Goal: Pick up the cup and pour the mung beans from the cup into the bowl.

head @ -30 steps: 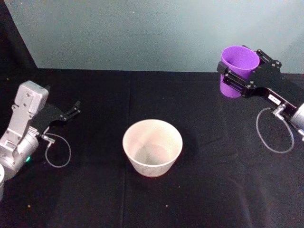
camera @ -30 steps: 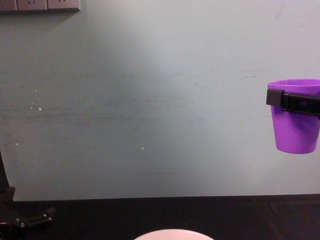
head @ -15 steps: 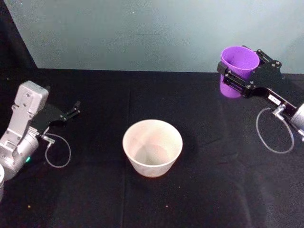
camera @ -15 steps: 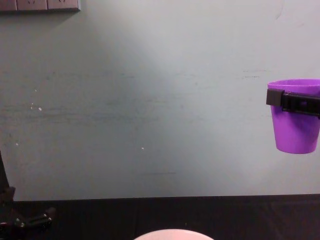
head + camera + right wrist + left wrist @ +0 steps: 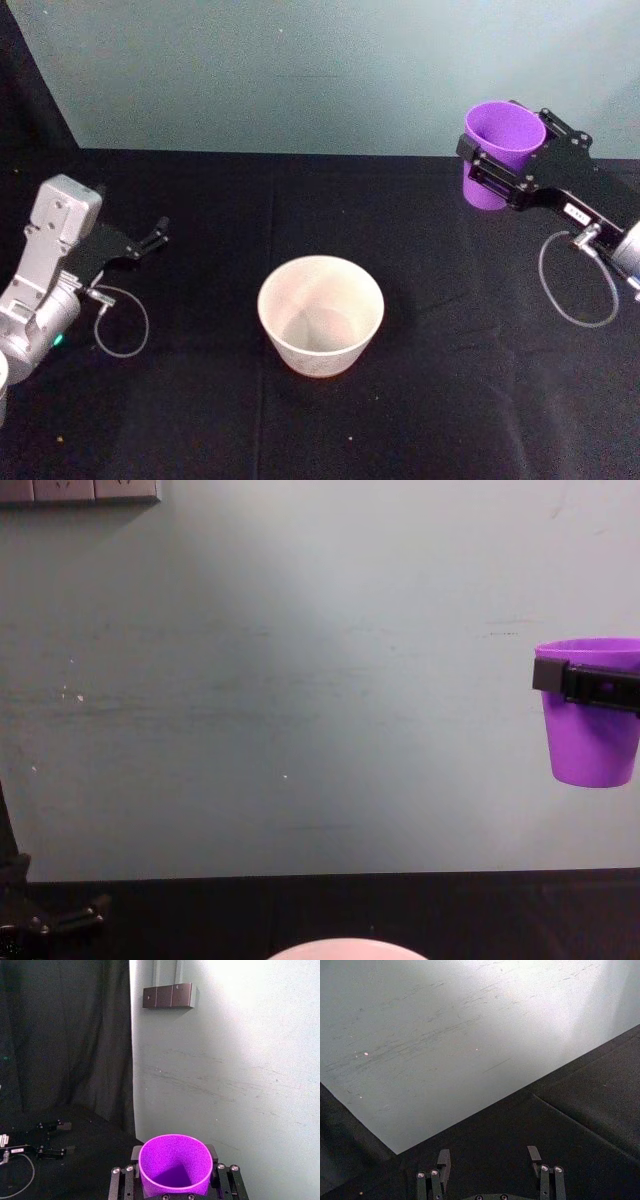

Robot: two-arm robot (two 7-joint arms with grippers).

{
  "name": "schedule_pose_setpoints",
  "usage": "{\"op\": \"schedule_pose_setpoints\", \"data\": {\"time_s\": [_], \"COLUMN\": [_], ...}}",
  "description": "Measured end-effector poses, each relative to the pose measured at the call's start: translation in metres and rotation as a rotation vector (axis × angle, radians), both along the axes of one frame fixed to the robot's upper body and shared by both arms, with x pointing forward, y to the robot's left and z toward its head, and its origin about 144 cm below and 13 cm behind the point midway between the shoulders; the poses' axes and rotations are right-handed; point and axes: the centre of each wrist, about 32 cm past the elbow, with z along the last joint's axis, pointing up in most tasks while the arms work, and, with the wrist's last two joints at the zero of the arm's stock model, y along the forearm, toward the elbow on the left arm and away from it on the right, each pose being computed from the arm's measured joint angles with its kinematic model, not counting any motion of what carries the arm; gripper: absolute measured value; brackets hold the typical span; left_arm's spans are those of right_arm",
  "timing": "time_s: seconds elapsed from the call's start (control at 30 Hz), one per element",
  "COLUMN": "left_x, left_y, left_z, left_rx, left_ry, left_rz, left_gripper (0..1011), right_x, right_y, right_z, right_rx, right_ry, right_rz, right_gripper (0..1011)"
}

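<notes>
Black cloth covers the bench (image 5: 450, 400), and a pale teal wall (image 5: 300, 70) is seen behind it. Near the middle of the bench the bowl (image 5: 300, 350) is set upright; its rim (image 5: 345, 948) is just caught at the lower edge of the chest view. The cup (image 5: 505, 125) is held upright in the air at the far right, well apart from the bowl and clear of the cloth. It is clamped just below its rim by the right tool (image 5: 490, 160), whose black fingers (image 5: 585, 680) are pressed against its sides. From the right wrist view the cup (image 5: 174, 1162) is looked into from above, but what lies inside cannot be made out. The left tool (image 5: 158, 232) is kept low at the left side of the bench, well apart from the bowl. Its fingers (image 5: 442, 1160) are spread apart, with nothing between them.
</notes>
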Motion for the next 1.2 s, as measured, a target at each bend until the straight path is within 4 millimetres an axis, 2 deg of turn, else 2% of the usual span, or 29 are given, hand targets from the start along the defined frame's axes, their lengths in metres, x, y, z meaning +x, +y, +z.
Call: {"op": "schedule_pose_setpoints", "data": {"time_s": [1.2], "left_x": [0.0000], "left_y": [0.0000], "left_z": [0.0000], "left_rx": [0.000], "left_ry": [0.000], "left_rz": [0.000], "left_gripper": [1000], "right_x": [0.0000], "right_y": [0.0000], "right_z": [0.0000], "right_rx": [0.000], "right_ry": [0.000], "right_rz": [0.000], "right_gripper": [755]}}
